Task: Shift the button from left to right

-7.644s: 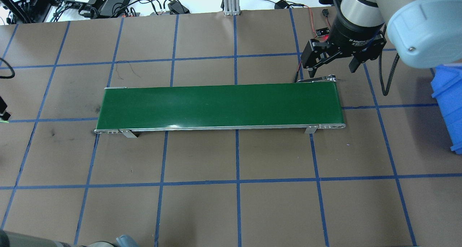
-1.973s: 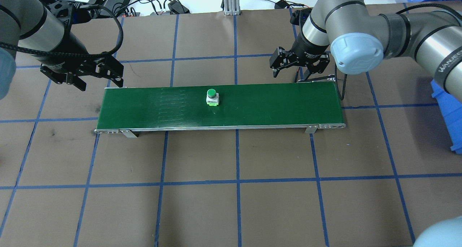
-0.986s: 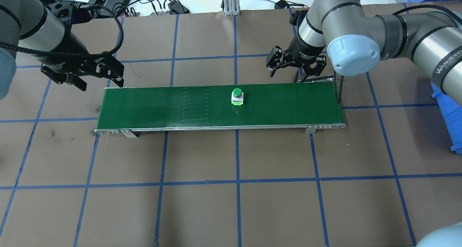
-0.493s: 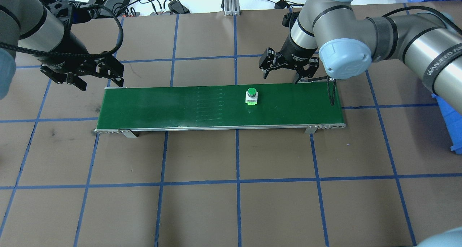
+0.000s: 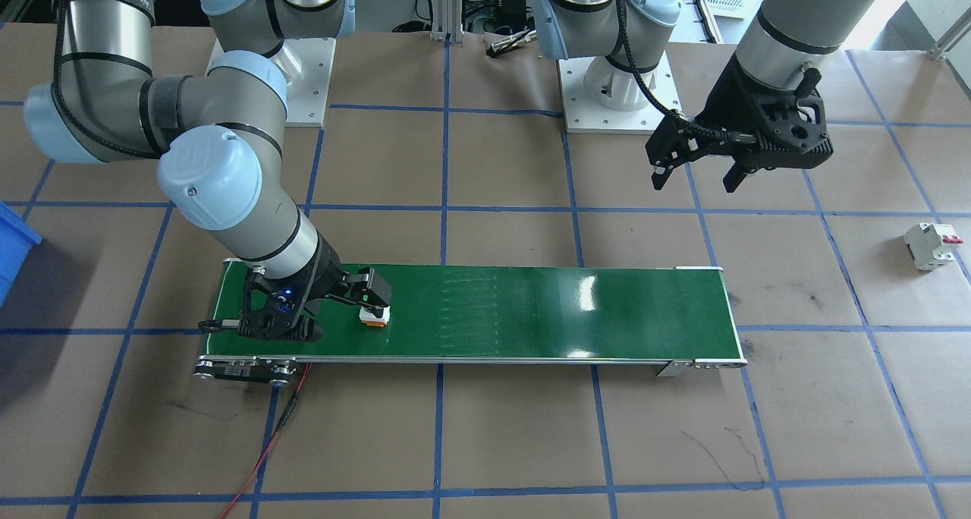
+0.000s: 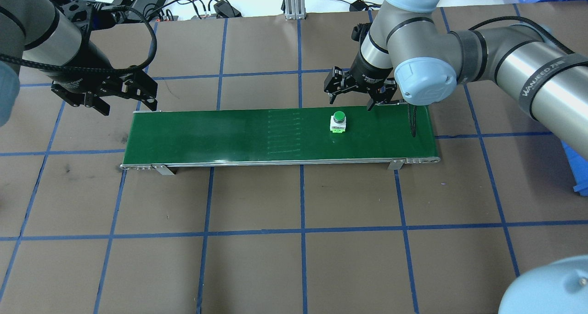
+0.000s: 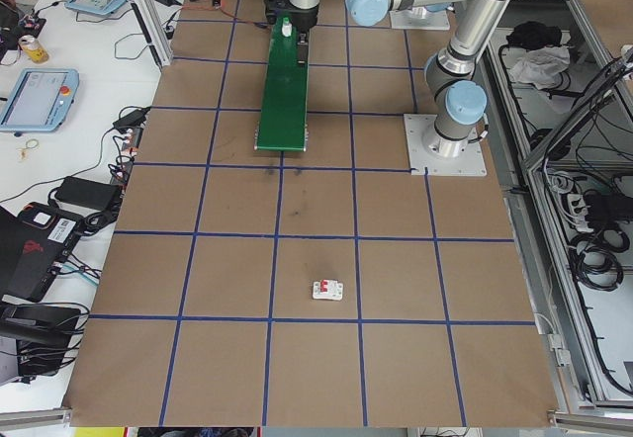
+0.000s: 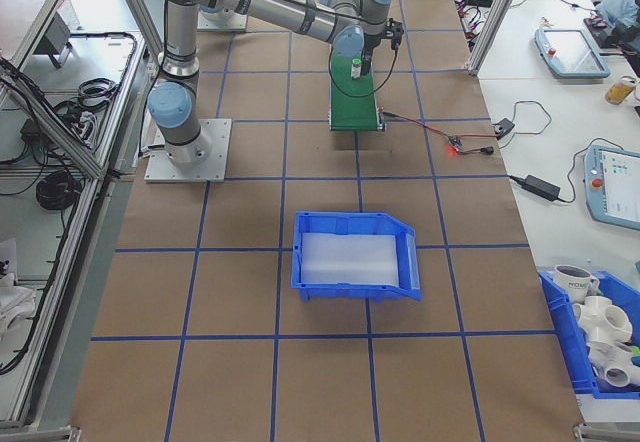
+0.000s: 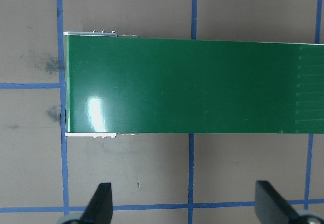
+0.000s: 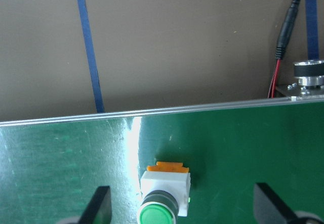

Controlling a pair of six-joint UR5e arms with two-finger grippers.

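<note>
On green belt (image 6: 229, 135), upright button (image 6: 337, 121), green cap, white body, orange base; both claws apart

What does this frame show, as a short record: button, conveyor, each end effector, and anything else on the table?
button: upright on the green conveyor belt, toward its right end, green cap up
conveyor belt: green, lying across the table
right end effector: open, at the belt's far edge close to the button, not gripping it
left end effector: open and empty, near the belt's left end
circuit breaker: white with a red lever, lying on the table off the belt
blue bin: empty, on the robot's right
</note>
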